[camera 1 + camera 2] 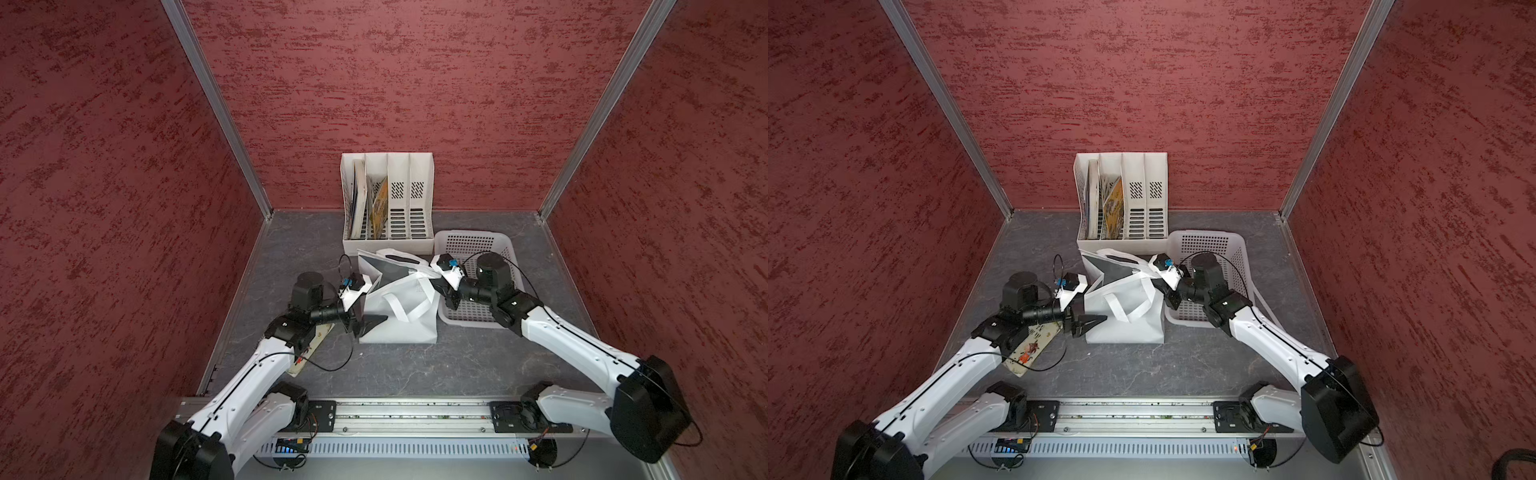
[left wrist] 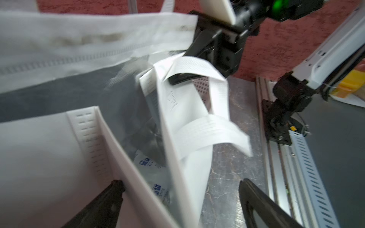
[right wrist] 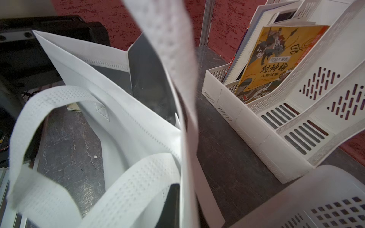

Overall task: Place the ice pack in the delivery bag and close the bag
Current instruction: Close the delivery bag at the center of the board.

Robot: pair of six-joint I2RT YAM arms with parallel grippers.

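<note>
ice pack [image 2: 152, 165] lies low inside the delivery bag [image 1: 399, 328], just ahead of your left gripper [image 2: 180, 182], the nearer arm, jaws spread and empty. right gripper [image 2: 175, 78] pinches the bag's opposite rim.

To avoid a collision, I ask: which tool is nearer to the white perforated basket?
Right. The right tool holds the rim of the delivery bag, beside the basket; the left tool is open at the bag's opposite side.

Dark grey marbled tabletop [image 1: 415, 365] — delivery bag [image 1: 399, 328] mid-table, file rack [image 1: 386, 245] behind, perforated basket [image 1: 473, 249] beside it, illustrated booklet [image 1: 1027, 351] at left.
</note>
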